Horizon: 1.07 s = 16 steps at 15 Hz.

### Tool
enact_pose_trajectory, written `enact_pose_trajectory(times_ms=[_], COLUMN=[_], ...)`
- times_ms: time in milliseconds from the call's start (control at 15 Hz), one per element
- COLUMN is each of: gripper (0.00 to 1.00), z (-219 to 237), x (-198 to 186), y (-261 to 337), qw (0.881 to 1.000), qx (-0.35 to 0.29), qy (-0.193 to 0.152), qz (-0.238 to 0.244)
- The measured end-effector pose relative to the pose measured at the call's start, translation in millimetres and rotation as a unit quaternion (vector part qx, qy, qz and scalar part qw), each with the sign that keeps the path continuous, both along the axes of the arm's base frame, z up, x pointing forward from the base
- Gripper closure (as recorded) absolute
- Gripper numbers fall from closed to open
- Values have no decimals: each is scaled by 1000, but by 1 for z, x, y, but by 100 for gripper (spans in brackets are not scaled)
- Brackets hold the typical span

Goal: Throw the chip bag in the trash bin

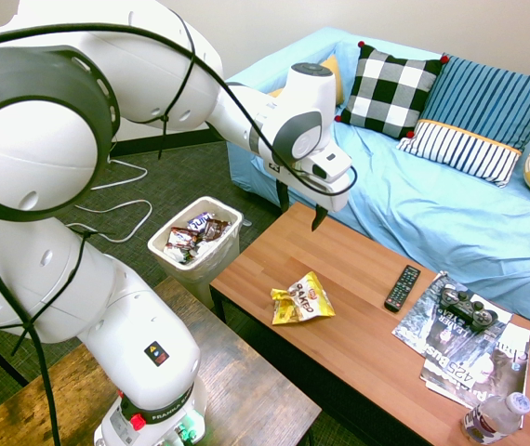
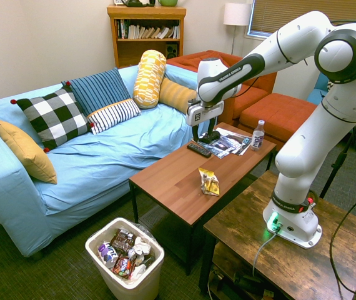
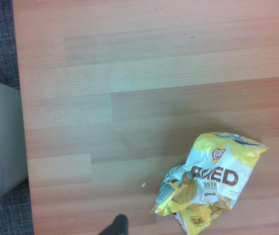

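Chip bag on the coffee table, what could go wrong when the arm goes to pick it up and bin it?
1. The chip bag lies flat, crumpled and torn open on the coffee table; the tool, hanging above the table, may pinch only a loose flap and let it slip, or spill crumbs.
2. The trash bin stands on the floor off the table's end, already holding wrappers; a light bag released early could miss or rest on top.

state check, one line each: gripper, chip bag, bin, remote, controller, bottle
gripper: empty, above the table, open
chip bag: crumpled, lying on the coffee table
trash bin: upright, wrappers inside
remote: flat on table
game controller: resting on magazines
water bottle: capped, on the table
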<state>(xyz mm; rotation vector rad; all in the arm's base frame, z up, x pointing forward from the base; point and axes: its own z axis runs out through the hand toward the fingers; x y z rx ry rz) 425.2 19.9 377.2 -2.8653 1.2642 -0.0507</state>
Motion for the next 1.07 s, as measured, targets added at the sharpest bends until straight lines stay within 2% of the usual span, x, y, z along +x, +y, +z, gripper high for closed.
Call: enact_pose_trajectory(times_ms=[133,400,733,1067], gripper=[0,0,0,0], z=[-1,-30,-111,-173], x=[2,13,44,62], y=[0,-6,-17,-28], qw=[1000,999,992,984], qx=[4,9,10,3], qy=[-3,22,72,119], qz=[-4,-38,-99,-133])
